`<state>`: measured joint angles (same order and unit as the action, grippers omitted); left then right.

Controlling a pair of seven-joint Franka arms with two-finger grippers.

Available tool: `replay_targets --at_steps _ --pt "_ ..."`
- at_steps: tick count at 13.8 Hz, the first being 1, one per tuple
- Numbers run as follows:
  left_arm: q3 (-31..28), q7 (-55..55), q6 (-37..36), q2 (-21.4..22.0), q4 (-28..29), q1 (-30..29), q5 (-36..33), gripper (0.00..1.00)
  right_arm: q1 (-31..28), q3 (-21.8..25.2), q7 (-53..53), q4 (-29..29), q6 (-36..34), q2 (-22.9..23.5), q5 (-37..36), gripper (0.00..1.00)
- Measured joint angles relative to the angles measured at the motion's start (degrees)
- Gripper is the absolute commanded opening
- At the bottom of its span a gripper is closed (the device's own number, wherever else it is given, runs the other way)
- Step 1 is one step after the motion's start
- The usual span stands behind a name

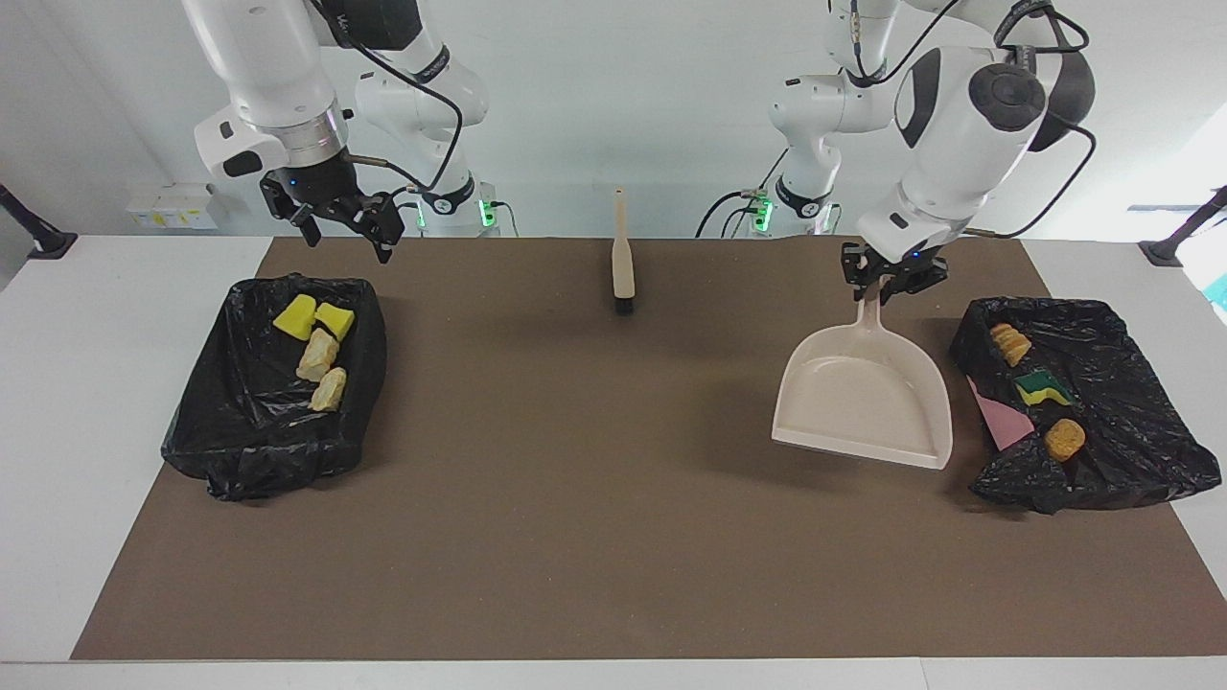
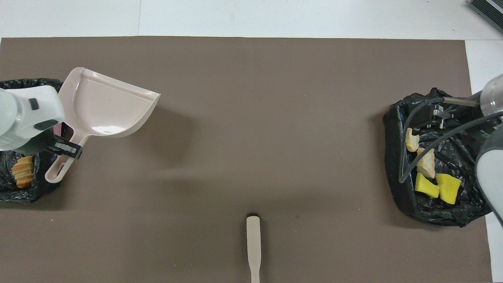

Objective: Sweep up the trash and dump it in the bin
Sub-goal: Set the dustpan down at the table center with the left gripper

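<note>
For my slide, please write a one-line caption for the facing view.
Left gripper holds the empty dustpan beside one bin; trash lies in the other bin; brush unused.

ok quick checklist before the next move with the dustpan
1. Left gripper shut on the dustpan handle: ok.
2. Dustpan empty: ok, nothing shows in its scoop.
3. Mat free of loose trash: ok, none seen on it.
4. Trash in bins: ok, yellow chunks and beige lumps lie in the bin at the right arm's end; bread-like lumps in the bin at the left arm's end.
5. Brush free to grasp: ok, it lies alone on the mat, near the robots.
6. Right gripper empty: ok, open over its bin's edge.
</note>
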<state>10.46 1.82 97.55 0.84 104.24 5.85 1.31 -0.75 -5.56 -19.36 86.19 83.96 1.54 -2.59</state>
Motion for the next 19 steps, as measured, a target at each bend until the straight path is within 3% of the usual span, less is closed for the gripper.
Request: replay_targets --at_steps 5,12,13,14,19 --pt "0.00 14.90 8.51 -3.82 2.05 10.90 1.37 0.00 -1.11 0.00 0.00 1.25 0.01 -0.95 0.79 1.00" --pt "-0.06 30.79 25.74 -17.00 1.00 22.25 1.98 0.00 -1.11 -0.06 0.00 2.62 0.01 -1.93 0.79 1.00" --pt "-0.06 31.54 26.78 -18.52 0.27 23.16 2.00 0.22 -1.11 -0.06 0.00 2.96 0.01 -2.18 0.79 1.00" --pt "-0.09 31.80 27.44 -19.55 -0.37 23.81 2.00 0.99 -1.11 -0.06 0.18 3.22 0.01 -2.39 0.79 1.00" --pt "-2.25 32.17 27.58 -19.74 -2.31 23.79 2.00 1.00 -1.18 0.00 5.25 3.73 1.62 -2.61 0.79 1.00"
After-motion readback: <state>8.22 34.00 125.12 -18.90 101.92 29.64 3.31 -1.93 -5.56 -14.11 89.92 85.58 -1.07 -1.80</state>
